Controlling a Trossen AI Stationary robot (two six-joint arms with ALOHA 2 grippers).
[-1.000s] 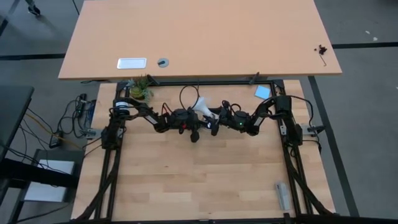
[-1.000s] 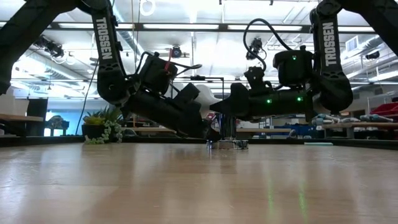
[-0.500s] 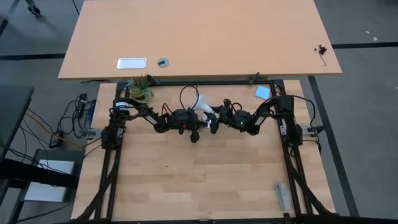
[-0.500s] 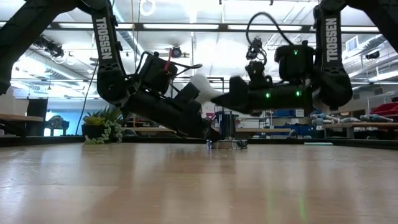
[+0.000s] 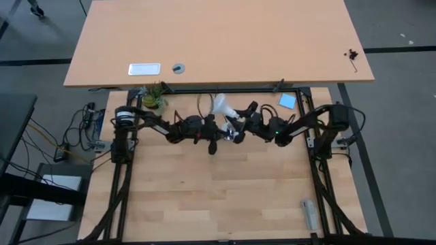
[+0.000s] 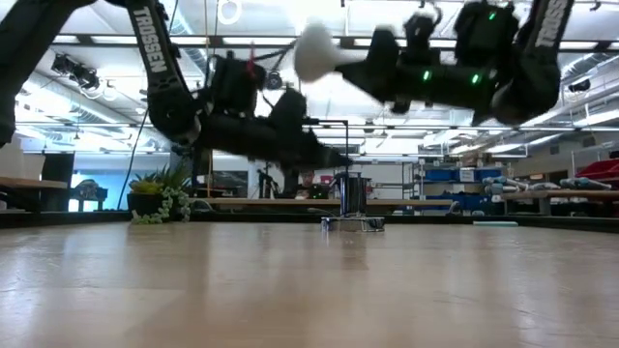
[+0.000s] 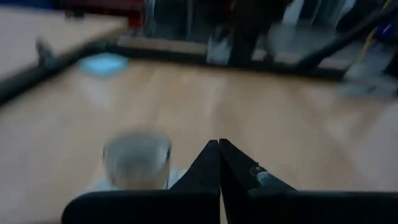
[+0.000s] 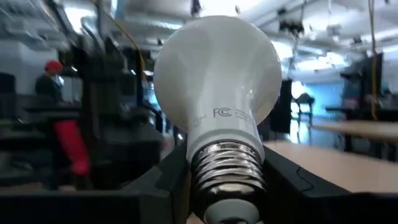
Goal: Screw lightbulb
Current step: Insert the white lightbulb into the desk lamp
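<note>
The right gripper (image 8: 217,180) is clamped on the bulb's (image 8: 217,99) screw base, holding it high above the table's (image 5: 225,204) far edge, globe pointing up and leftward. The socket (image 6: 353,223) stands below it. The left gripper (image 7: 219,163), fingers together, hovers nearer the socket.

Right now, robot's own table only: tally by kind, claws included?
lightbulb: 1
socket: 1
blue pad: 1
plant: 1
grey stick-like item: 1
claw: 2 (left claw shut, empty; right claw shut on the lightbulb)
Total: 7
</note>
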